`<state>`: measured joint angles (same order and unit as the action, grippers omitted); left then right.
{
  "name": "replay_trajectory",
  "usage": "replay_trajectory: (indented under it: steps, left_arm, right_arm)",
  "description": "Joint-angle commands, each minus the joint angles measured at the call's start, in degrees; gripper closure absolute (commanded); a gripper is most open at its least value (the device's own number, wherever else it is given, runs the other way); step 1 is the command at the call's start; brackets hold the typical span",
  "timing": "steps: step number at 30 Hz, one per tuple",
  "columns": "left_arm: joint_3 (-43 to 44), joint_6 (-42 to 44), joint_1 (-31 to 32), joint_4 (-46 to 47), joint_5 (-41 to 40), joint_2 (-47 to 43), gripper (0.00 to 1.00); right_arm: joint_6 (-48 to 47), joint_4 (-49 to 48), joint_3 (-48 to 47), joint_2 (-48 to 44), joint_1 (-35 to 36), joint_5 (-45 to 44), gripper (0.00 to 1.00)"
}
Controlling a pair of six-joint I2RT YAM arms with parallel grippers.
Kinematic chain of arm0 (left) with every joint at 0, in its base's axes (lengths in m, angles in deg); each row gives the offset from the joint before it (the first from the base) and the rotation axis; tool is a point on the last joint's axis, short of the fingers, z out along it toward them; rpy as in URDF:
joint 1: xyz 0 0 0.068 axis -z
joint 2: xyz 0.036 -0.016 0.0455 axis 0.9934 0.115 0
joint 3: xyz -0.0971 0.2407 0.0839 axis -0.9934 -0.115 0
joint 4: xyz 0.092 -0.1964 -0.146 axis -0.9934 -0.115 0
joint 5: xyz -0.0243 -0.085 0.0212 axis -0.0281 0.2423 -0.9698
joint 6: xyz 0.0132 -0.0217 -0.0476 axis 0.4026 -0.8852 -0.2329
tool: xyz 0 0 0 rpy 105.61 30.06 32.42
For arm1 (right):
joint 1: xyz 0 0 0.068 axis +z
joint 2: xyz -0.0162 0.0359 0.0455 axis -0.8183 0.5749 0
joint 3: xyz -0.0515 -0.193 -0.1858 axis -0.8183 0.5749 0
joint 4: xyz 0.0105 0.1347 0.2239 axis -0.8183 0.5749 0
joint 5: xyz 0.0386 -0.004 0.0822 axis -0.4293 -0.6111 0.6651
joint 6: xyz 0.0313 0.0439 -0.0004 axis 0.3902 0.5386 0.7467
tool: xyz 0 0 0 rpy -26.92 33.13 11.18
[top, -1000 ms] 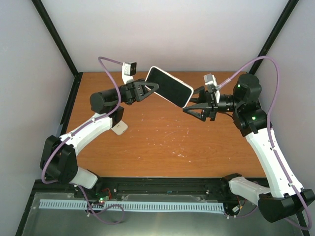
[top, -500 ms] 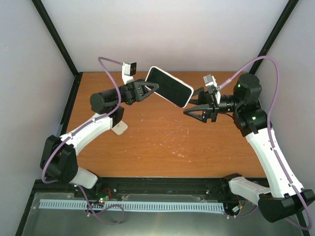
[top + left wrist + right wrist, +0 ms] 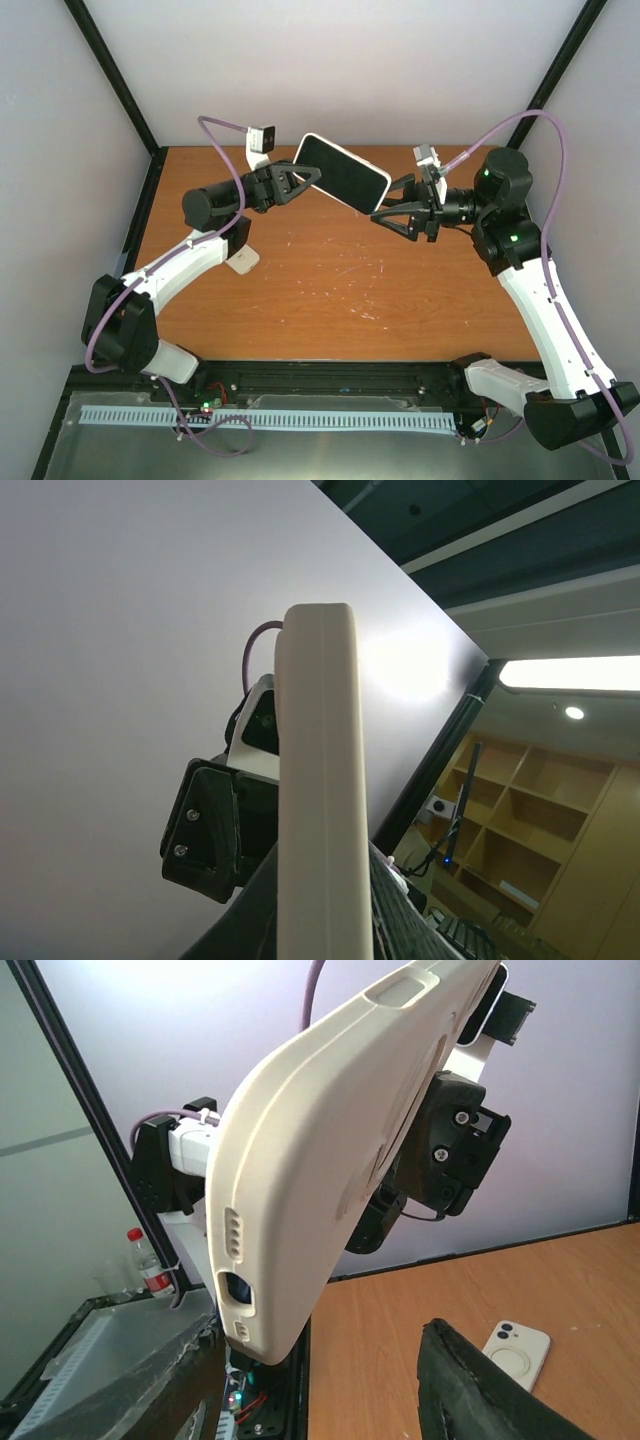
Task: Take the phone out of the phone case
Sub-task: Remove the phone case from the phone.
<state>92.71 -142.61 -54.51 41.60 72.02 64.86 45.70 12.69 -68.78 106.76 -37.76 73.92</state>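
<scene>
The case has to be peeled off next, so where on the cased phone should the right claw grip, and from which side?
Probably the free right end of the cased phone, coming in from the right. The left claw clamps its left end, holding it aloft and tilted, so only that far end sticks out, facing the open right claw.

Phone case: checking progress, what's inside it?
The phone, dark screen showing, sits inside the phone case, held by the left fingers. Its back and edges are covered.

Wht walls (image 3: 350, 70), wood tbl (image 3: 330, 290), ceiling lt (image 3: 570, 672)
</scene>
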Motion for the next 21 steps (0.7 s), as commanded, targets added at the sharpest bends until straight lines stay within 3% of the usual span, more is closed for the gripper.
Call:
replay_trajectory:
  steps: [1, 4, 10, 17, 21]
  left_arm:
    - [0.40, -0.66, 0.21, 3.38, -1.93, -1.23, 0.99]
    - [0.67, -2.95, 0.21, 4.94, -1.94, -0.46, 1.00]
    - [2.63, -15.54, 0.21, 18.79, -2.47, 4.63, 1.00]
    - [3.51, -7.73, 1.00, 8.83, 0.46, 0.56, 1.00]
    - [4.31, -8.20, 1.60, 9.39, 1.15, 0.25, 1.00]
  right_arm:
    - [-0.71, 0.45, -0.97, 0.50, 0.40, -3.26, 0.48]
    - [-3.71, 2.32, -0.79, 0.20, 0.37, -4.40, 0.53]
    - [-6.60, 5.15, -0.46, 1.00, 0.39, -9.36, 0.61]
    - [-0.17, 3.02, -2.06, 2.19, -1.02, -15.44, 0.64]
    - [6.38, 2.99, -3.44, 4.40, -6.45, -19.78, 0.68]
